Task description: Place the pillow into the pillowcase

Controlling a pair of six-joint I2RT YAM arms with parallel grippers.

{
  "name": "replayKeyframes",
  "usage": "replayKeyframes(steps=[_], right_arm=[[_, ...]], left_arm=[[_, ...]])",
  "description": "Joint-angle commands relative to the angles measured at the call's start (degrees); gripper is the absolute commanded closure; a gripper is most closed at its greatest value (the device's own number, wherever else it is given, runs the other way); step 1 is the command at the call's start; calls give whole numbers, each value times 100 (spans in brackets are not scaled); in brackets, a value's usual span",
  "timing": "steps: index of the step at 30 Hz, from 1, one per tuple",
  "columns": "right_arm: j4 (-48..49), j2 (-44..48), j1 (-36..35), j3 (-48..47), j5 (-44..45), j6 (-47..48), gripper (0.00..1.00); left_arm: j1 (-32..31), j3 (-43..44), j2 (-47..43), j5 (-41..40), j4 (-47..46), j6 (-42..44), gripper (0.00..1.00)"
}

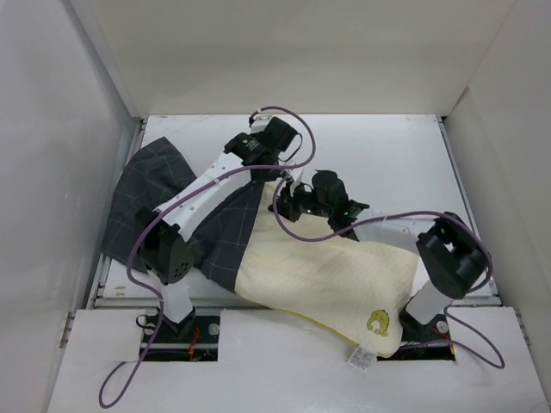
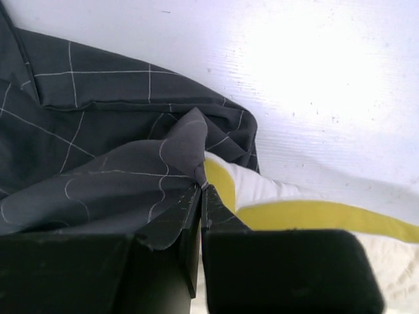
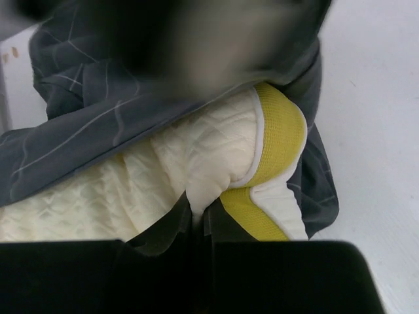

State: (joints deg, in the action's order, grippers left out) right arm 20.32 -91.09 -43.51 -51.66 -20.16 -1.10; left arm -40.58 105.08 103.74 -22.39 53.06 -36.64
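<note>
The cream quilted pillow [image 1: 331, 275] lies diagonally at the table's middle and front right, its emblem corner and white tag over the near edge. Its far left end sits inside the mouth of the dark grid-lined pillowcase [image 1: 159, 194], which spreads to the left. My left gripper [image 1: 277, 176] is shut on a pinch of the pillowcase's edge [image 2: 190, 140] beside the pillow's yellow band [image 2: 314, 212]. My right gripper [image 1: 303, 200] is shut on a fold of the pillow's quilted fabric [image 3: 209, 163] near its yellow-banded corner [image 3: 278, 134], with the pillowcase [image 3: 98, 104] draped over it.
White walls enclose the table on the left, back and right. A raised rail [image 1: 112, 297] runs along the table's near edge. Purple cables [image 1: 293, 146] loop over both arms. Bare white table [image 1: 387, 163] lies behind the pillow.
</note>
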Motion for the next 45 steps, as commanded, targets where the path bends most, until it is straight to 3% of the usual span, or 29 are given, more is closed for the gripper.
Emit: replayKeyframes(steps=[1,6,8,11,13,15,23,27,28,29,31,32,33,36,37,39,41,45], right_arm=[[-64,-576,52,-265,-1705,-443,100],[568,-760,167,-397,-2008,-548,100],[1016,-892,289,-398,-2324,-1004,100],[2385,-1340,535,-398,-2684,-2285,100],[3835,-1725,843,-398,-3063,-3076,100],[4409,-1903,1167,-467,-3064,-3913,100],[2779,-2027,2135,-1680,-1449,-3933,100],[2679,-2079,2443,-1795,-1051,-3985,100],[2679,-2080,2522,-1873,-990,-3985,100],[2584,-2149,2522,-1935,-990,-3985,100],[2390,-2150,2584,-1988,-1060,-3714,100],[2250,-2150,2584,-1988,-1199,-3608,100],[2196,-2150,2584,-1988,-1270,-3520,97],[2196,-2203,2584,-1848,-1332,-3335,81],[2074,-2150,2584,-1709,-1332,-3335,68],[1951,-1984,2636,-1576,-1332,-3046,60],[1618,-1799,2689,-1444,-1332,-2879,55],[1282,-1798,2689,-1443,-1244,-2588,56]], left_arm=[[-126,-346,-1056,322,-1470,122,100],[-179,-778,-1550,903,-1826,438,100],[-292,-883,-1550,1017,-1773,439,100],[-354,-1128,-1664,1192,-1773,518,100],[-354,-1296,-1717,1324,-1773,518,100],[-354,-1647,-1840,1517,-1825,448,100],[-715,-2694,-2192,2396,-1833,132,100],[-908,-2957,-2192,2468,-1896,17,100],[-908,-2958,-2122,2468,-1896,17,97],[-908,-2906,-2061,2355,-1713,17,86],[-908,-2626,-1824,1996,-1449,78,47],[-908,-2311,-1753,1889,-1265,191,12],[-908,-2125,-1683,1757,-1176,271,0],[-759,-1281,-1340,1072,-1000,517,0],[-663,-1079,-1226,914,-930,596,0],[-391,-449,-840,334,-851,650,0],[-188,28,-532,96,-850,1000,0],[409,1557,722,226,-858,1563,0]])
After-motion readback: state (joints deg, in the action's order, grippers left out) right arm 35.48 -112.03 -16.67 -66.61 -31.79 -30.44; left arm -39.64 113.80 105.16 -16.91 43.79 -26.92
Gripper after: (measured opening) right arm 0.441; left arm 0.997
